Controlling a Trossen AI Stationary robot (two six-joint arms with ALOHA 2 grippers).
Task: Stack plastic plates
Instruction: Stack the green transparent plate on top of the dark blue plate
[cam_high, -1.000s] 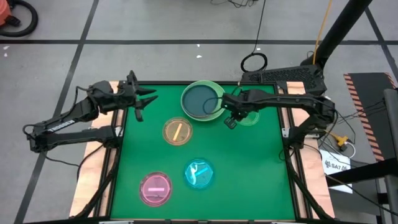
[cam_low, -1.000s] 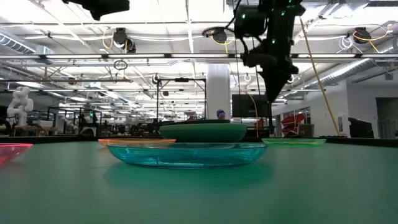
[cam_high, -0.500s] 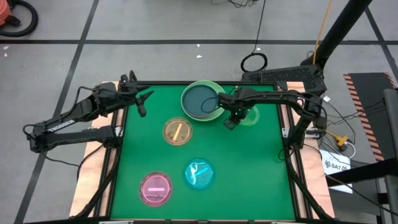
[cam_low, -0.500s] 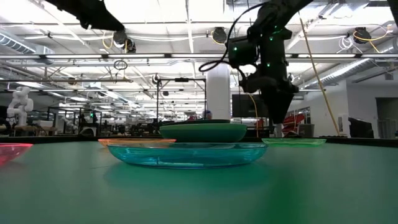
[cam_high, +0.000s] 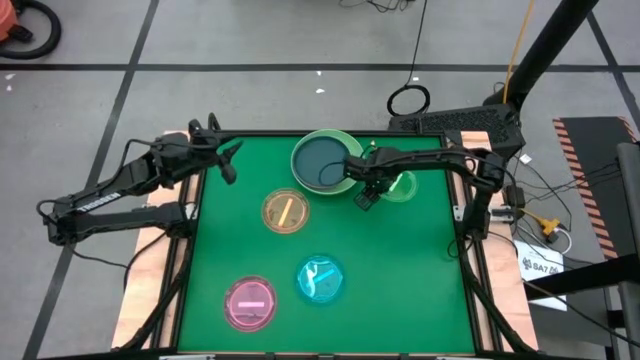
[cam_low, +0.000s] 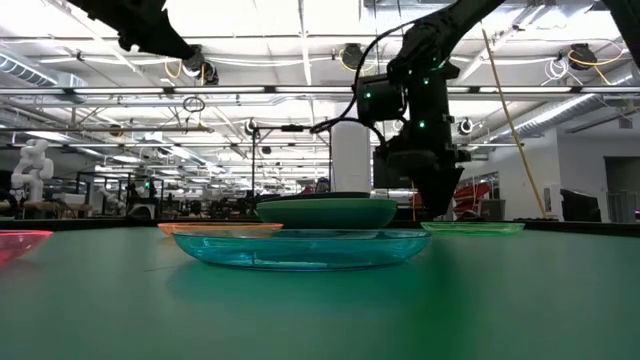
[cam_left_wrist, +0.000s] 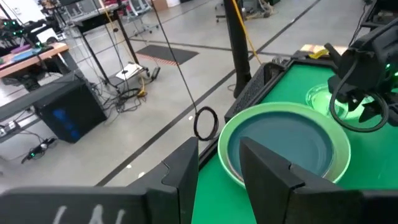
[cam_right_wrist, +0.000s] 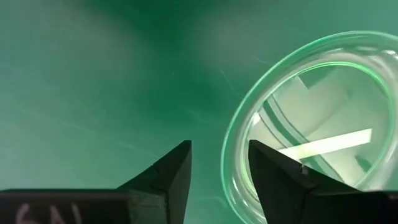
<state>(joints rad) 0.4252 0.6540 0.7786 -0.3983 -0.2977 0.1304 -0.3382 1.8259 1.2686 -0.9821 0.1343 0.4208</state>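
Right wrist view alone shows the right end effector (cam_right_wrist: 219, 163) parted, empty, at the small translucent green plastic plate's (cam_right_wrist: 311, 124) rim on the green tabletop (cam_right_wrist: 93, 81); the low view hides that gap.

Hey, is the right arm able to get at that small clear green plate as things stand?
Probably yes. The right gripper hangs open just over the small green plate's rim, one finger over the plate and the other outside it. Nothing lies between them; the stacked large plates sit beside it.
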